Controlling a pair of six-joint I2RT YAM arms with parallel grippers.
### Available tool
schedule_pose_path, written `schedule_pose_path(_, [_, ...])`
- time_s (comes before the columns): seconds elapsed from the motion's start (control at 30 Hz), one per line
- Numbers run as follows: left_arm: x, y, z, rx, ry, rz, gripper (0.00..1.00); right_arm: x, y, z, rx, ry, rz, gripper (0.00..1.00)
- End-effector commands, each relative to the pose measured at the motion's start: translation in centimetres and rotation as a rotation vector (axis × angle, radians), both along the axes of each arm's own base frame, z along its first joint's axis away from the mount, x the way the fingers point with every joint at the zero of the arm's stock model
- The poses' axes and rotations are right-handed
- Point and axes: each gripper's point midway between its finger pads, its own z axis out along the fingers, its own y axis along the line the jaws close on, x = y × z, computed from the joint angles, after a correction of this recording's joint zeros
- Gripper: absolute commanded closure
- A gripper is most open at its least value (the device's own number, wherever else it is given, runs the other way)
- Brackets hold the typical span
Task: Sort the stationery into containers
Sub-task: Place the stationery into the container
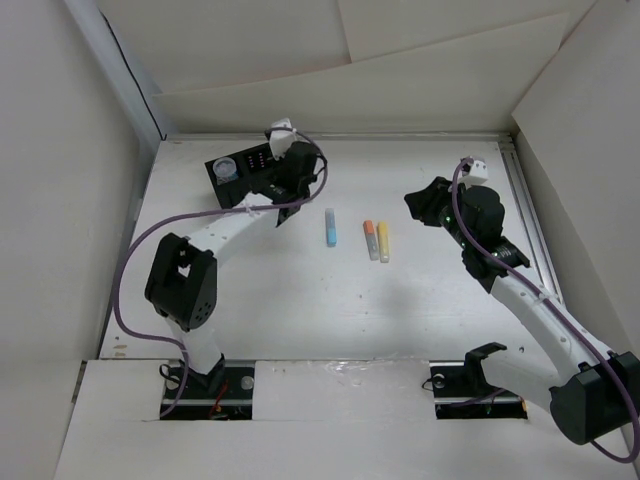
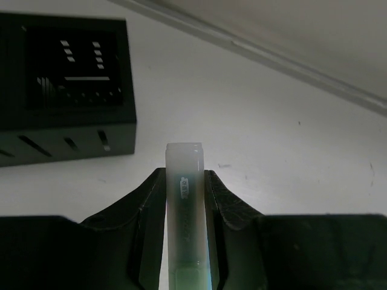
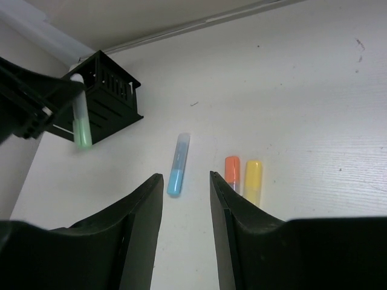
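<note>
The left tool (image 2: pixel 185 174) is clamped across the barrel of the green marker (image 2: pixel 185 217), whose pale end pokes out past the fingertips. In the right wrist view the marker hangs roughly upright at the upper left of the frame, green end down, just in front of the black desk organizer (image 3: pixel 115 112) and not yet inside any compartment. From above, the organizer sits at the upper left of the desk (image 1: pixel 300 310), and a small round clear piece (image 1: pixel 228 170) appears to rest in its left side, though I cannot tell which compartment. Near the middle of the frame the light blue marker (image 1: pixel 331 228) lies alone, with the orange marker (image 1: pixel 370 238) and yellow marker (image 1: pixel 383 241) side by side to its right, touching or nearly so. The right tool (image 3: pixel 185 178) hangs near them with its jaws apart, holding nothing. The markers look light, stiff and smooth-sided, so they would likely roll or twist in a loose pinch; a hold square across mid-barrel seems safest, and the orange and yellow pair leaves little room for a finger between them
</note>
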Motion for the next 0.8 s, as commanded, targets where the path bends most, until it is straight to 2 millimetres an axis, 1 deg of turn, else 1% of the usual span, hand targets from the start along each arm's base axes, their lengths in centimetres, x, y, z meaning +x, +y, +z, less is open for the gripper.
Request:
schedule_pose_path(0.0, [2.4, 3.7, 7.8, -0.051, -0.154, 0.08, 0.91, 0.4, 0.7, 3.3, 0.026, -0.083, 0.022, 0.57])
schedule_pose_path(0.03, [3.5, 5.1, 7.8, -0.026, -0.155, 0.112, 0.91, 0.4, 0.7, 3.3, 0.026, -0.083, 0.022, 0.57])
schedule_pose_path(0.07, [4.1, 5.8, 7.9, -0.021, -0.15, 0.128, 0.91, 0.4, 0.7, 3.3, 0.026, -0.083, 0.022, 0.57])
schedule_pose_path(0.1, [4.7, 6.5, 9.3, -0.009, -0.166, 0.149, 0.91, 0.4, 0.7, 3.3, 0.026, -0.083, 0.022, 0.57])
schedule_pose_path(0.13, [5.5, 7.2, 8.8, 0.009, -0.16, 0.17, 0.91, 0.4, 0.7, 3.3, 0.026, -0.083, 0.022, 0.57])
schedule_pose_path(0.17, [6.2, 8.5, 9.0, 0.018, -0.163, 0.195, 0.91, 0.4, 0.7, 3.3, 0.026, -0.083, 0.022, 0.57])
schedule_pose_path(0.2, [6.7, 9.3, 9.7, 0.039, -0.175, 0.215, 0.91, 0.4, 0.7, 3.3, 0.026, -0.083, 0.022, 0.57])
schedule_pose_path(0.23, [7.1, 9.8, 9.8, 0.048, -0.177, 0.223, 0.91, 0.4, 0.7, 3.3, 0.026, -0.083, 0.022, 0.57])
schedule_pose_path(0.27, [7.7, 10.5, 9.1, 0.073, -0.165, 0.248, 0.91, 0.4, 0.7, 3.3, 0.026, -0.083, 0.022, 0.57])
schedule_pose_path(0.3, [8.3, 11.2, 10.1, 0.081, -0.189, 0.271, 0.91, 0.2, 0.6, 3.6, 0.029, -0.092, 0.022, 0.57])
schedule_pose_path(0.33, [8.6, 11.5, 10.1, 0.121, -0.185, 0.281, 0.89, 0.2, 0.6, 3.6, 0.029, -0.092, 0.022, 0.57])
schedule_pose_path(0.37, [9.2, 12.0, 9.2, 0.162, -0.172, 0.316, 0.89, 0.1, 0.7, 3.6, 0.03, -0.092, 0.031, 0.57])
schedule_pose_path(0.4, [9.5, 12.2, 9.0, 0.189, -0.166, 0.329, 0.89, 0.1, 0.7, 3.6, 0.03, -0.092, 0.031, 0.57])
schedule_pose_path(0.43, [9.9, 12.4, 9.8, 0.201, -0.185, 0.345, 0.89, 0.1, 0.7, 3.6, 0.03, -0.092, 0.031, 0.57])
schedule_pose_path(0.47, [10.3, 12.6, 9.6, 0.236, -0.18, 0.35, 0.89, 0.1, 0.7, 3.6, 0.03, -0.092, 0.031, 0.57])
schedule_pose_path(0.5, [10.7, 12.8, 8.4, 0.273, -0.156, 0.366, 0.89, 0.1, 0.7, 3.6, 0.03, -0.092, 0.031, 0.57])
schedule_pose_path(0.57, [11.4, 12.8, 8.3, 0.293, -0.163, 0.374, 0.89, 0.1, 0.7, 3.6, 0.03, -0.092, 0.031, 0.57])
schedule_pose_path(0.6, [11.4, 13.1, 7.7, 0.327, -0.145, 0.387, 0.89, 0.1, 0.7, 3.6, 0.03, -0.092, 0.031, 0.57])
schedule_pose_path(0.63, [11.9, 13.7, 7.2, 0.342, -0.14, 0.401, 0.89, 0.1, 0.7, 3.6, 0.03, -0.092, 0.031, 0.57])
schedule_pose_path(0.67, [11.9, 13.7, 7.4, 0.344, -0.147, 0.401, 0.89, 0.1, 0.7, 3.6, 0.03, -0.092, 0.031, 0.57])
schedule_pose_path(0.7, [12.2, 13.6, 7.0, 0.347, -0.142, 0.4, 0.89, 0.1, 0.7, 3.6, 0.03, -0.092, 0.031, 0.57])
schedule_pose_path(0.73, [12.4, 14.3, 6.4, 0.366, -0.127, 0.414, 0.89, 0.1, 0.7, 3.6, 0.03, -0.092, 0.031, 0.57])
schedule_pose_path(0.77, [12.4, 14.3, 6.4, 0.366, -0.127, 0.414, 0.89, 0.1, 0.7, 3.6, 0.03, -0.092, 0.031, 0.57])
